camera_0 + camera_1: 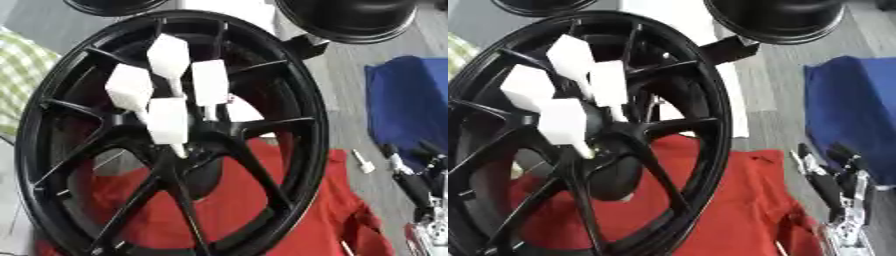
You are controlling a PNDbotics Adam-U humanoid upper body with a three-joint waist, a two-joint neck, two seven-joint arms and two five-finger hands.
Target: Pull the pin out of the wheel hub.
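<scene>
While pins [169, 59] fill hub [188, 135], hand [833, 175] idle

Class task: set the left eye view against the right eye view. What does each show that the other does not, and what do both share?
Only the left eye view shows the whole of a small white pin lying loose on the floor beside the red cloth, and a wide patch of green checked fabric at the left edge. Only the right eye view shows more of the right hand, fingers relaxed. Both share the black wheel, four white pins in its hub, the red cloth and the blue cloth.

Red cloth [289, 210], blue cloth [411, 105], checked cloth [19, 75]
</scene>
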